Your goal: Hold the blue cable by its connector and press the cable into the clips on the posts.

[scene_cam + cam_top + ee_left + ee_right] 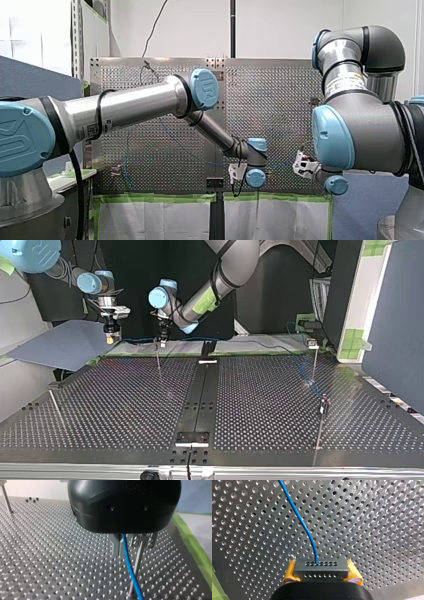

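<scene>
The thin blue cable [298, 517] leaves a grey perforated connector [322, 571]. My right gripper [320, 563] is shut on that connector with its yellow pads. In the top view my right gripper [111, 337] hangs at the far left edge of the table. The cable [250, 342] runs from it along the far edge. My left gripper [132, 550], black with metal fingers, is shut on the cable [128, 565], right beside a thin metal post [137, 563]. In the top view my left gripper [162, 335] sits just to the right of that post's [158, 357] top clip.
More posts stand on the perforated table: one at the far right [314, 360], one nearer right [321, 422], one leaning at the near left [56, 407]. A black rail [202, 390] splits the table. A blue-grey panel [60, 345] lies beyond the left corner.
</scene>
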`<state>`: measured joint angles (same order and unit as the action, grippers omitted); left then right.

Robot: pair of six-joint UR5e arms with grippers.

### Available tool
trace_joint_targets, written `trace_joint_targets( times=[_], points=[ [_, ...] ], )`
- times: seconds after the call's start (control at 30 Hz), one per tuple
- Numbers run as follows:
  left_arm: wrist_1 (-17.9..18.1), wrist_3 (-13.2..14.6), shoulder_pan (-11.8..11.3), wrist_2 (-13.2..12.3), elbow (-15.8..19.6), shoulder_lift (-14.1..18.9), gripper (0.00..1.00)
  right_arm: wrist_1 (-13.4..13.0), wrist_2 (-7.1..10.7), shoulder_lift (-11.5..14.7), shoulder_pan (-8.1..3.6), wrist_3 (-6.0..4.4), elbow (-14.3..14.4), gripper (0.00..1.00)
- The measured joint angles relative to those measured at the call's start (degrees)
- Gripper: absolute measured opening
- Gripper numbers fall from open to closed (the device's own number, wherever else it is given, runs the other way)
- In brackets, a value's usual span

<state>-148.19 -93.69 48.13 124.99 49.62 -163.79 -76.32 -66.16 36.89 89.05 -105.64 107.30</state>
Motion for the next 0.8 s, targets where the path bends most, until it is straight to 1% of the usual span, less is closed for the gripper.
trace_joint_targets(
  times=[0.17, 0.27, 0.4, 0.57, 0.73, 0.8],
  points=[
    [-0.3, 0.0, -1.0, 0.0, -0.1, 0.0, 0.0, -0.1, 0.05, 0.0, 0.18, 0.16, 0.0, 0.0],
    [-0.4, -0.1, -1.3, 0.1, 0.8, 0.0, 0.0, -0.2, 0.06, 0.0, 0.2, 0.26, -0.1, 0.0],
    [0.4, -0.2, -1.5, 0.1, 2.5, 0.0, 0.0, -0.3, 0.06, -0.1, 0.22, 0.23, -0.2, 0.0],
    [1.0, -0.2, -1.6, -0.1, 3.2, 0.0, 0.0, -0.5, 0.12, -0.3, 0.3, 0.11, -0.4, 0.0],
    [1.2, -0.2, -1.6, -0.6, 3.1, 0.0, 0.0, -0.4, 0.61, -1.5, 0.35, 0.01, -1.3, 0.0],
    [1.2, -0.2, -1.6, -0.8, 2.8, 0.0, 0.0, 0.1, 0.6, -2.2, 0.36, 0.28, -2.1, 0.0]
  ],
)
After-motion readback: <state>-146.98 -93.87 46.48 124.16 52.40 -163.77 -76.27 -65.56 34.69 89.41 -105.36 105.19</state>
